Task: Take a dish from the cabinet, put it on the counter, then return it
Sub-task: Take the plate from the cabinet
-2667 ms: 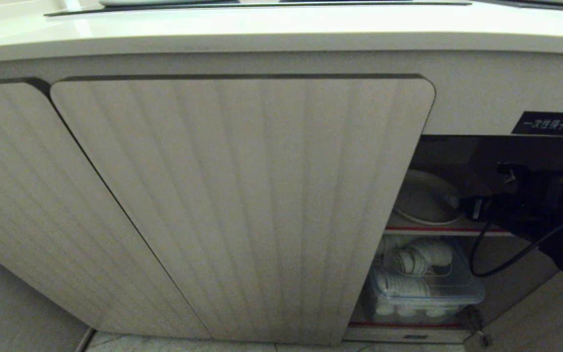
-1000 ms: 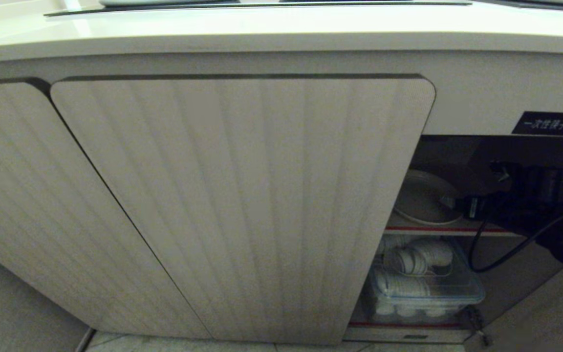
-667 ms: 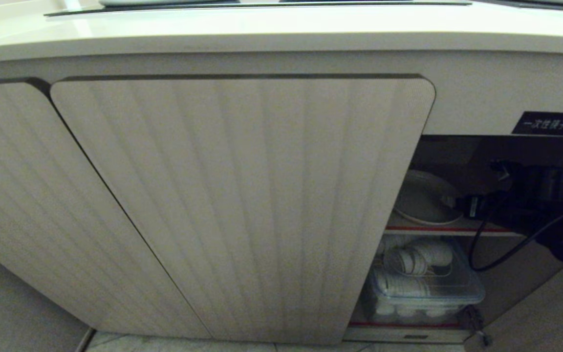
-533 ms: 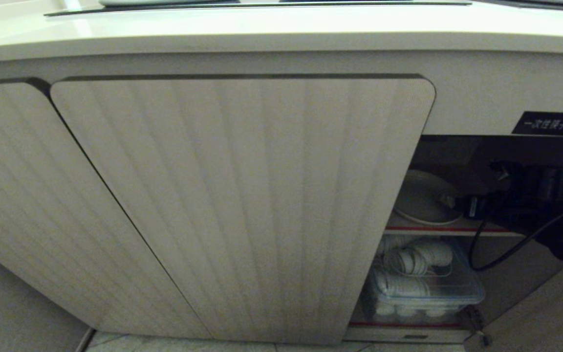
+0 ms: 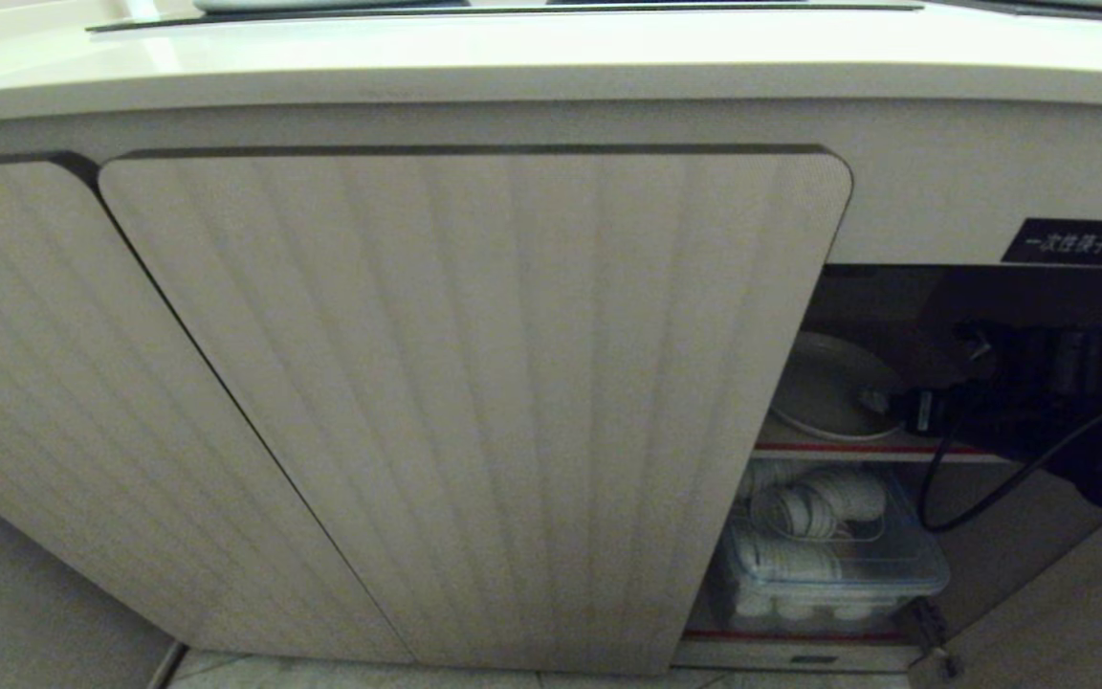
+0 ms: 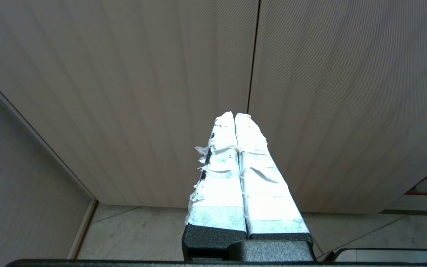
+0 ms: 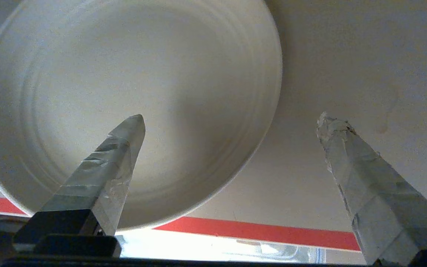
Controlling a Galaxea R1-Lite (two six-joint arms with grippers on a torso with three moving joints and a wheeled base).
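Right gripper (image 7: 228, 122) stands at the red-striped front edge of the cabinet shelf (image 7: 265, 230), fingers spread wide and empty, one fingertip over the dish (image 7: 132, 74), the other over bare shelf beside it. The dish lies flat just beyond, toward the shelf's back. Left gripper (image 6: 235, 118), pressed shut, is parked outside before the ribbed door (image 5: 474, 383); the right is plainly nearer.

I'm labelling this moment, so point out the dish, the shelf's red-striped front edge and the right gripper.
dish (image 7: 132, 74), right wrist view, its shallow inner face.
red-striped front edge (image 7: 258, 229), right wrist view, the stripe beside the dish.
right gripper (image 7: 232, 122), right wrist view, midway between the open jaws' tips.
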